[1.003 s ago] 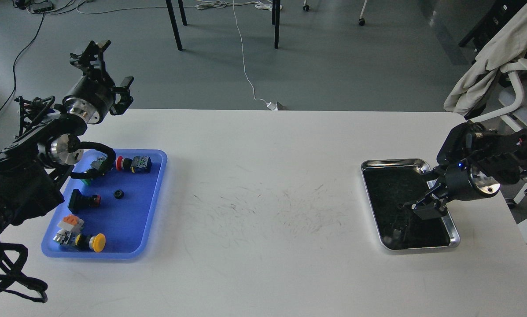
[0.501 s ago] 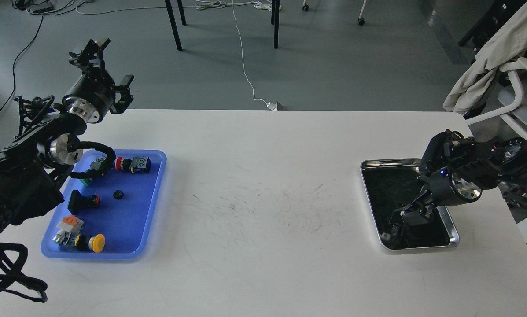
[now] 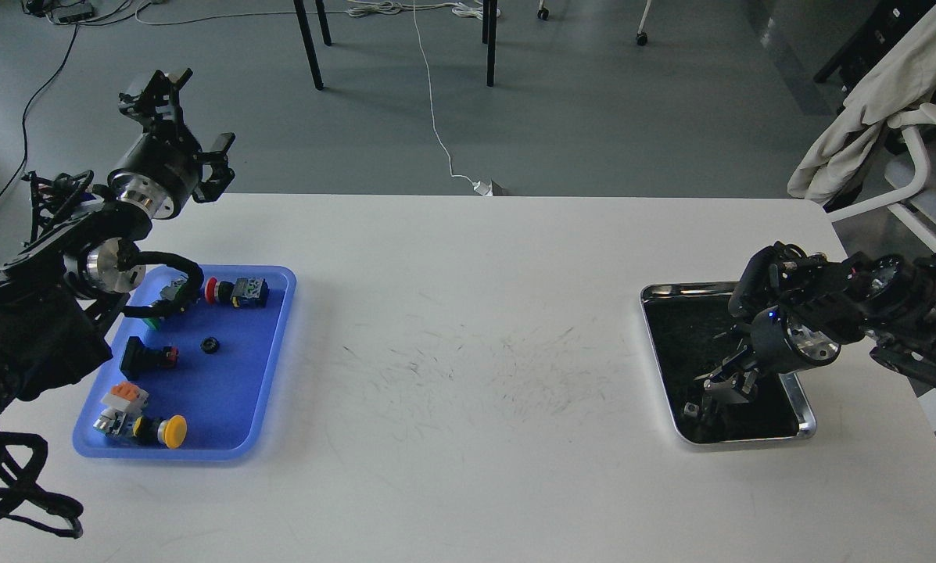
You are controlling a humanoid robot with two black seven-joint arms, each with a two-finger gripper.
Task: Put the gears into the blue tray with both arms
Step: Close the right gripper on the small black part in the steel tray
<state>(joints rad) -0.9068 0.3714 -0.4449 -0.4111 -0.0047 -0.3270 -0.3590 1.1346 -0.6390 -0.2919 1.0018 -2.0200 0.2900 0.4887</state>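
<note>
The wide white bench is bare across its whole middle, between the shallow blue plastic tray at the left of the frame and the shiny silver metal tray at the right. The blue tray sits close to the bench's left edge, the silver one near the right edge, and a clear strip of bench runs along the bottom of the frame.

One tiny black toothed gear lies in the blue tray's open centre, apart from the colour-capped push-button switches around it.

The left tool is raised at the upper left, beyond the bench's far edge, its fingers spread and holding nothing. The right tool is low inside the silver tray, over its dark floor; whether its fingers are spread or pinching something cannot be told.

Compared with a second ago, the right arm has reached further in toward the tray's lower left corner and tilted down. The left arm has barely shifted.
</note>
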